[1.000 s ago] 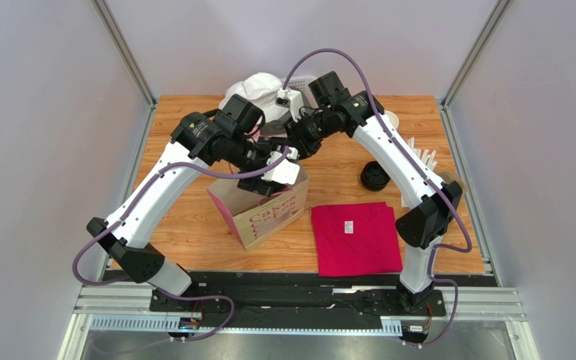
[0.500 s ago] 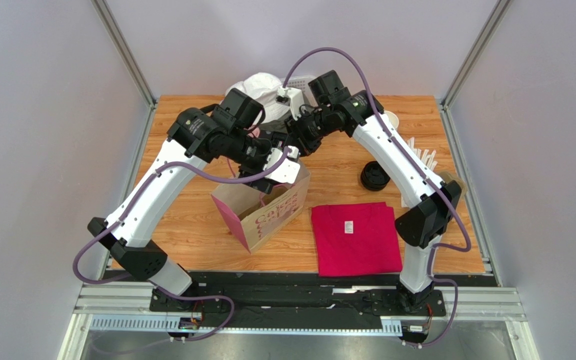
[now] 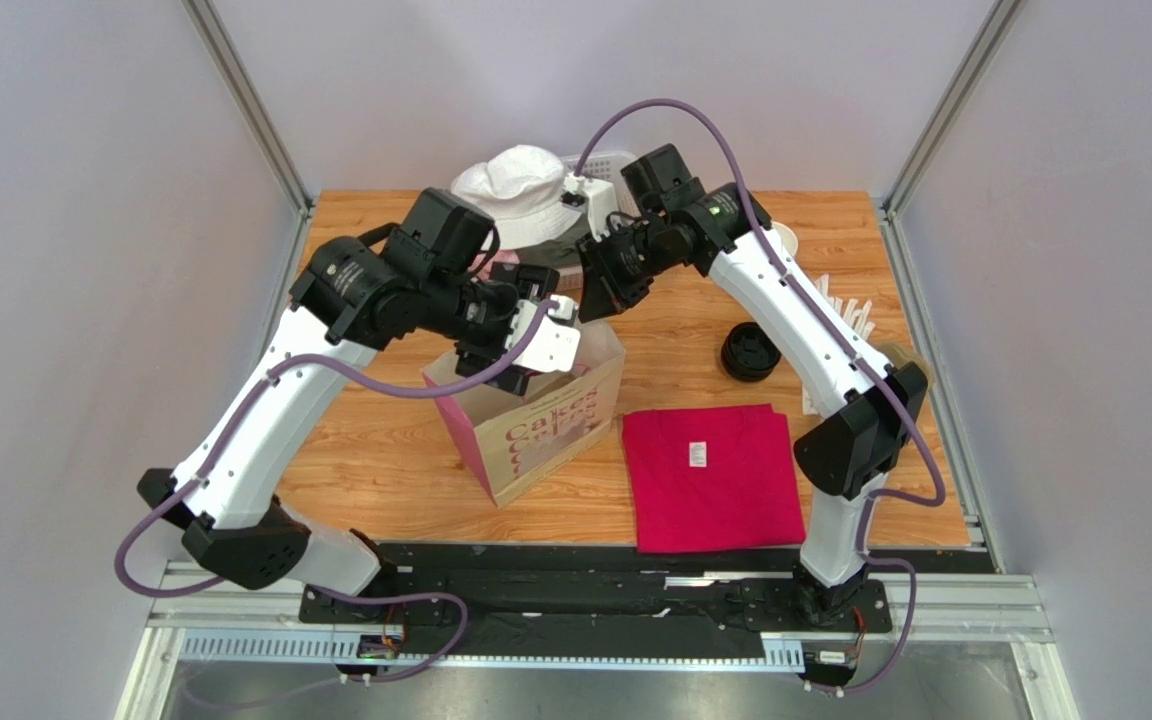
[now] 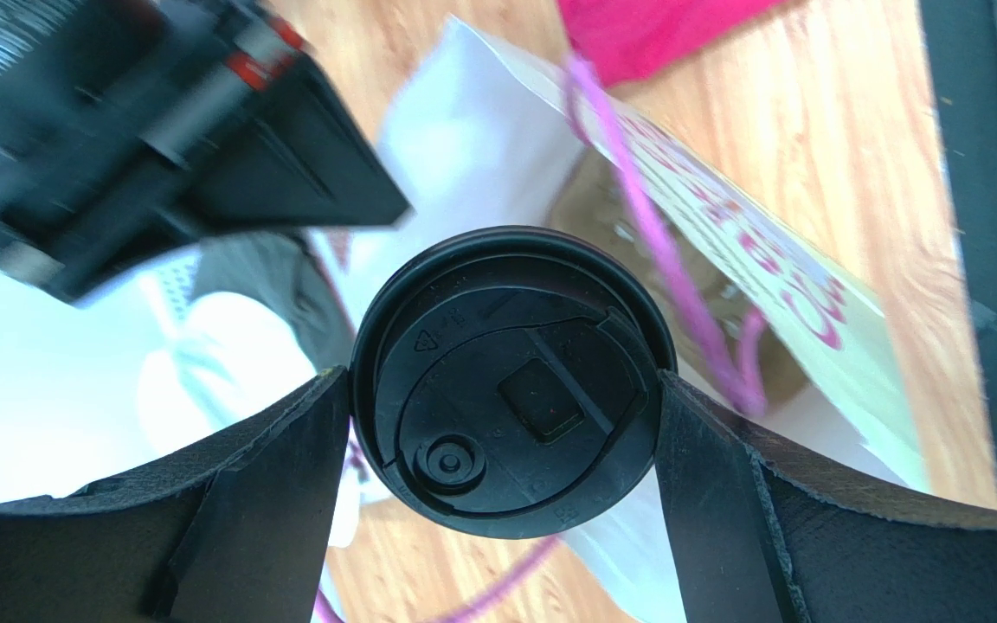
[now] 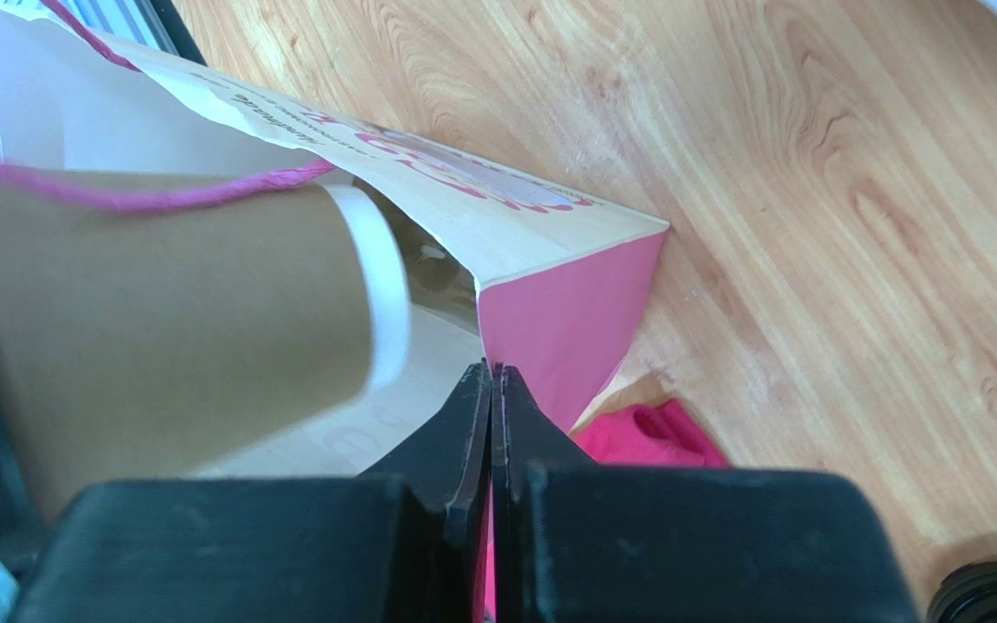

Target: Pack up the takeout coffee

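Hovering over the paper bag (image 3: pixel 537 435), left gripper (image 4: pixel 504 390) clamping the takeout coffee (image 4: pixel 517 325), right gripper (image 5: pixel 491 374) pinching the bag's rim, pink shirt (image 3: pixel 713 473) beside

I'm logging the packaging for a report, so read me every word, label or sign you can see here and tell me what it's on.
"Cakes", as it seems to read, in pink script on the paper bag; the line beneath is too blurred to read.
Lid of the takeout coffee: an embossed triangle mark, too small to read.
White tag on the pink cloth: too small to read.
White print on the black arm housing: blurred, unreadable.
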